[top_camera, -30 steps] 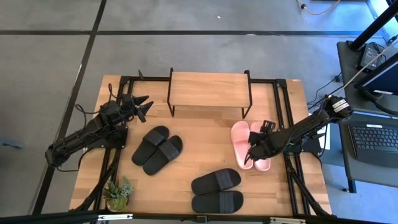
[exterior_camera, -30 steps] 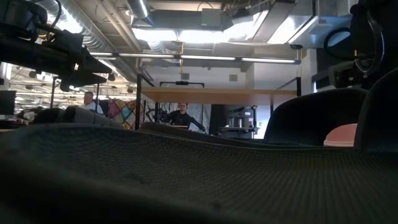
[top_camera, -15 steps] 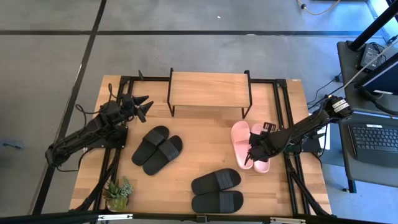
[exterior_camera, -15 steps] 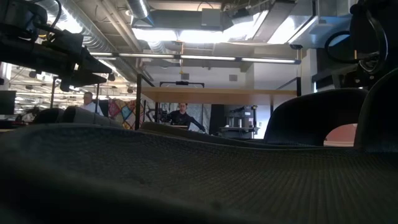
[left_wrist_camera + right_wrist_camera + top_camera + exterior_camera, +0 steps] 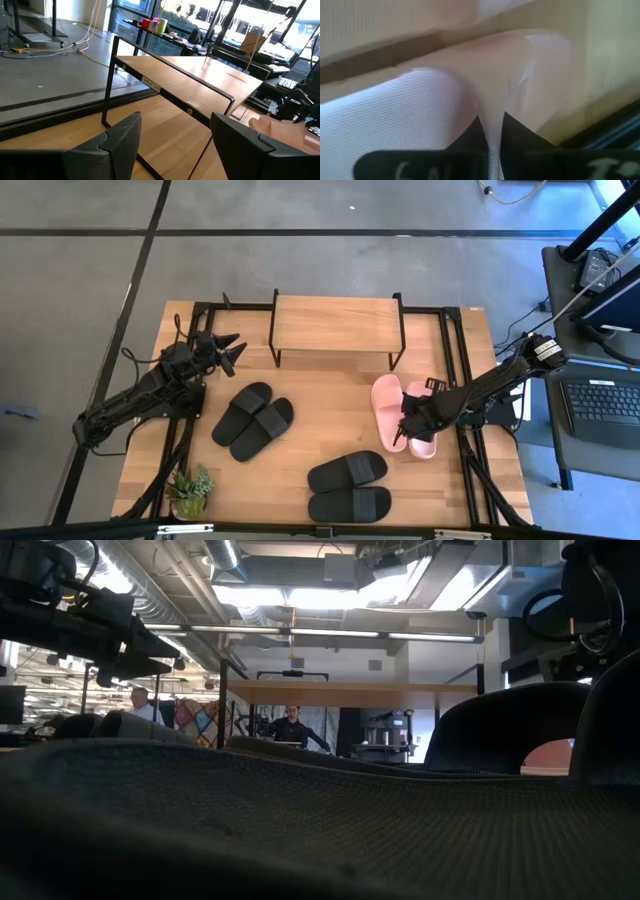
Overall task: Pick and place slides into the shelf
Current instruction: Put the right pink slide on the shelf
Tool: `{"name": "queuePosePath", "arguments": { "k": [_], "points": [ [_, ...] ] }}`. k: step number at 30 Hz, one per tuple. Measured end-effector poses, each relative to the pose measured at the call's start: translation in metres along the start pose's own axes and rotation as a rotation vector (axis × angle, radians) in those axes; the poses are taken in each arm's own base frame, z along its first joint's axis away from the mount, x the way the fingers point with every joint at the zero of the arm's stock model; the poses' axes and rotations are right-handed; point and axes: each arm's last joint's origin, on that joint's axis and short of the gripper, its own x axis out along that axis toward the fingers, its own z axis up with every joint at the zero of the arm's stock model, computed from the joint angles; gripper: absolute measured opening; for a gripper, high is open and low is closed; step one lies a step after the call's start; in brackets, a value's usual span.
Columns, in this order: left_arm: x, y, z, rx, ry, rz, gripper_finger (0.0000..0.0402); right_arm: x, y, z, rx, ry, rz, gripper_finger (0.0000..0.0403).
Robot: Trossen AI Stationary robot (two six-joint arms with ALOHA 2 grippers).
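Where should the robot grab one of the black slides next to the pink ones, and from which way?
Probably by the wide strap of the nearer black slide, coming straight down from above. It lies flat, sole down, with open table around it, and the strap arches up, leaving a raised edge for jaws to close on. The right gripper grips a pink slide similarly, its jaws pinching the strap's edge.

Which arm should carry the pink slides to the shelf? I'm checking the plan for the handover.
The right. Its gripper is already clamped on a pink slide, pinching the strap edge between its fingers in the wrist view. The left gripper waits open beside the shelf, holding nothing.
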Motion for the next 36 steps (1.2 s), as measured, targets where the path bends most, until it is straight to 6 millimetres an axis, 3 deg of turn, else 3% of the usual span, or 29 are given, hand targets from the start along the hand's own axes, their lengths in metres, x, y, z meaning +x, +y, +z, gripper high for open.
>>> {"name": "queuePosePath", "arguments": {
  "k": [7,14,18,25,31,36],
  "points": [
    [0.0,0.0,0.0,0.0,0.0,0.001,0.023,-0.032,-0.006,0.006,-0.043,0.04,-0.033,0.0014],
    [0.0,0.0,0.0,0.001,-0.001,0.002,0.023,-0.097,-0.023,0.016,-0.068,0.001,-0.097,0.0011],
    [0.0,0.001,0.001,0.001,-0.011,0.026,0.023,-0.14,-0.036,0.029,0.013,-0.226,-0.078,0.0011],
    [0.0,0.001,0.001,0.0,-0.014,0.029,0.023,-0.2,-0.079,0.05,0.165,-0.514,-0.166,0.0011],
    [0.0,0.001,0.001,0.0,-0.015,0.03,0.023,-0.225,-0.119,0.078,0.203,-0.677,-0.26,0.0011],
    [0.0,0.001,0.001,0.0,-0.015,0.029,0.023,-0.229,-0.153,0.106,0.235,-0.779,-0.343,0.0012]
  ]
}}
